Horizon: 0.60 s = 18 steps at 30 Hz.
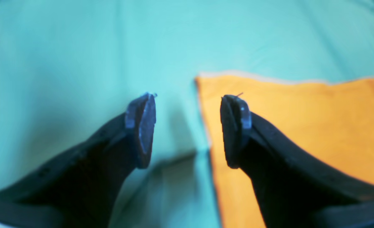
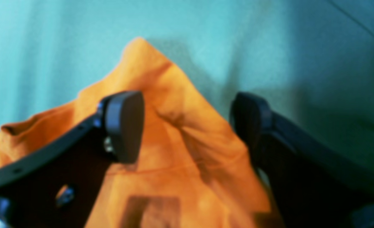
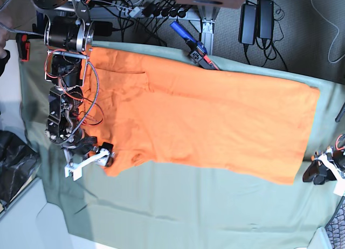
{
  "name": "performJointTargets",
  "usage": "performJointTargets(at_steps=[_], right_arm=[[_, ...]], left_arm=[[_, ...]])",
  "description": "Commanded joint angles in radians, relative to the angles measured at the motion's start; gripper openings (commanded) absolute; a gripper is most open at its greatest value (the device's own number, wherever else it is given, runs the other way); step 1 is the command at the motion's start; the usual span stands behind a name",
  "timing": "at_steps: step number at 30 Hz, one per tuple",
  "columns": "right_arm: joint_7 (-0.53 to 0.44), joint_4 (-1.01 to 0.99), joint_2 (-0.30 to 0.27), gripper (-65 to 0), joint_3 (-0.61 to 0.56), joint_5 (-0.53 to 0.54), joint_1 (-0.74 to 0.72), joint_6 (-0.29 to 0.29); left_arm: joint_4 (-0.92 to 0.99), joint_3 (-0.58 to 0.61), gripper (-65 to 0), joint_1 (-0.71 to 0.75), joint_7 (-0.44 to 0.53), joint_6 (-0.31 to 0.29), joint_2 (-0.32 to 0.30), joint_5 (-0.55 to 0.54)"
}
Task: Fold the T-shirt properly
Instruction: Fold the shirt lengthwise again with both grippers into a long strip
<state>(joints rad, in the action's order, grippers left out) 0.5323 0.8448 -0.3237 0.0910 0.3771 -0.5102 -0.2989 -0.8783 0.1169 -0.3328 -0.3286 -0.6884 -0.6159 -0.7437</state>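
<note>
One green sheet (image 3: 178,206) bears one orange T-shirt (image 3: 210,119); two grippers, left (image 1: 188,129) and right (image 2: 187,126), both spread, empty

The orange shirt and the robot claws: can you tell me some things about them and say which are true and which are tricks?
1. The T-shirt lies spread on a green cloth. True.
2. The left gripper is squeezing the shirt. False: its jaws are apart with nothing between them, over the shirt's corner.
3. The right gripper is open around a bunched point of shirt. True.
4. The shirt has a big picture on it. False: it looks plain orange.
5. The shirt is already folded into a small square. False: it lies stretched out long.
</note>
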Motion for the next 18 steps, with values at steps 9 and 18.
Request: performJointTargets(at_steps=[9,18], right_arm=[[0.033,0.011,-0.008,-21.1,0.002,0.008,-0.024,-0.120],[0.041,0.011,-0.008,-21.1,0.002,0.044,-0.024,-0.120]], left_arm=[[0.106,0.003,-28.9,-0.058,0.127,0.016,0.100,0.183],[0.109,0.003,-28.9,-0.058,0.129,-0.010,0.107,0.151]])
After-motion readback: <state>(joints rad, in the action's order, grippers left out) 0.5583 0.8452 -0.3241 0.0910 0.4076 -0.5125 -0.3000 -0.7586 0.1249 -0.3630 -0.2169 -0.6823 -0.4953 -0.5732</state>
